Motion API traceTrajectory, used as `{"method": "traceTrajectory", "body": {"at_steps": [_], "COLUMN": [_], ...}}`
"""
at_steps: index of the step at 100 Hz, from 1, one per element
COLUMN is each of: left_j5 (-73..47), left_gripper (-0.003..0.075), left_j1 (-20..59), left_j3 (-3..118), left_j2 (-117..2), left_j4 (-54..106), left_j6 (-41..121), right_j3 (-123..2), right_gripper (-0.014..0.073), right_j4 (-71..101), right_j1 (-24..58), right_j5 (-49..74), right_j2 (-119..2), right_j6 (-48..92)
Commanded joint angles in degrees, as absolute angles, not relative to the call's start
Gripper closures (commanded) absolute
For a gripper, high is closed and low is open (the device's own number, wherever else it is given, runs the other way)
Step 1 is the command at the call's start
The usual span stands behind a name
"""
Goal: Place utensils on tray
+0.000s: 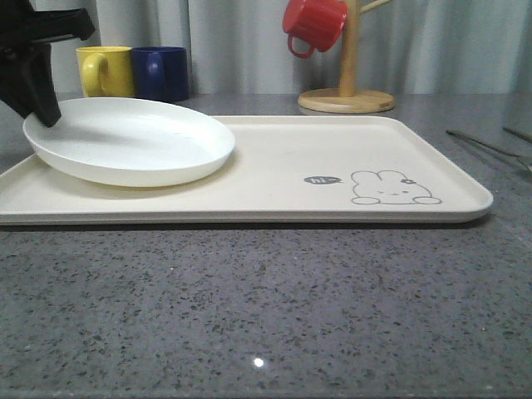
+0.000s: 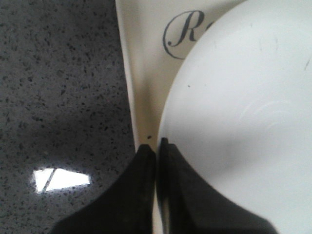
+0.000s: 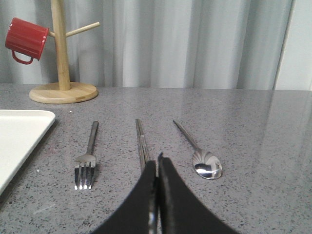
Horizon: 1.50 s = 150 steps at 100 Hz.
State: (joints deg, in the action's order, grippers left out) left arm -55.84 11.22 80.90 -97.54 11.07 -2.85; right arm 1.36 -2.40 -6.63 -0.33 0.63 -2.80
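- Fork (image 3: 87, 163), chopsticks (image 3: 142, 146), spoon (image 3: 201, 157) — shiny silver, flat on grey counter, side by side, mid-frame.
- Cream tray (image 1: 274, 162) — rabbit drawing, centre frame.

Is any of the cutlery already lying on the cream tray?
No: the fork, chopsticks and spoon all lie on the grey countertop, beside the tray.

Polished reflective metal fork (image 3: 87, 161), chopsticks (image 3: 142, 145) and spoon (image 3: 202, 157) lie on speckled grey stone-look counter (image 1: 266, 307); beside them, smooth matt cream tray (image 1: 274, 166), glossy white plate (image 1: 129, 140), bare-wood mug stand (image 1: 347, 87).
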Motion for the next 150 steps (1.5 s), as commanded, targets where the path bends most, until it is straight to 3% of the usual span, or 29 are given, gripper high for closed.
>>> {"method": "traceTrajectory", "body": {"at_steps": [1,34,47,58,109,150], "left_j5": [-54.47,-54.12,-52.7,-50.29,-35.1,-33.33], "left_gripper": [0.0685,0.0514,0.0577,0.0743,0.0739,0.0739], "left_j1": [11.7,11.7,11.7,11.97,11.97,11.97], "left_j3": [82.65,83.03,83.2,81.44,56.08,37.27], "left_j2": [-95.18,-95.18,-93.29,-89.46,-60.4,-32.81], "left_j4": [12.08,11.57,8.79,4.4,0.0,0.0], "left_j6": [-2.47,-2.47,-3.34,-4.01,-4.5,-4.39], "right_j3": [1.56,1.56,1.56,1.56,1.56,1.56], "right_gripper": [0.0655,0.0655,0.0655,0.0655,0.0655,0.0655], "right_j4": [-2.99,-2.99,-2.99,-2.99,-2.99,-2.99], "right_j1": [-7.03,-7.03,-7.03,-7.03,-7.03,-7.03], "right_j5": [-5.08,-5.08,-5.08,-5.08,-5.08,-5.08], "right_j2": [1.39,1.39,1.39,1.39,1.39,1.39], "right_j6": [-2.4,-2.4,-2.4,-2.4,-2.4,-2.4]}}
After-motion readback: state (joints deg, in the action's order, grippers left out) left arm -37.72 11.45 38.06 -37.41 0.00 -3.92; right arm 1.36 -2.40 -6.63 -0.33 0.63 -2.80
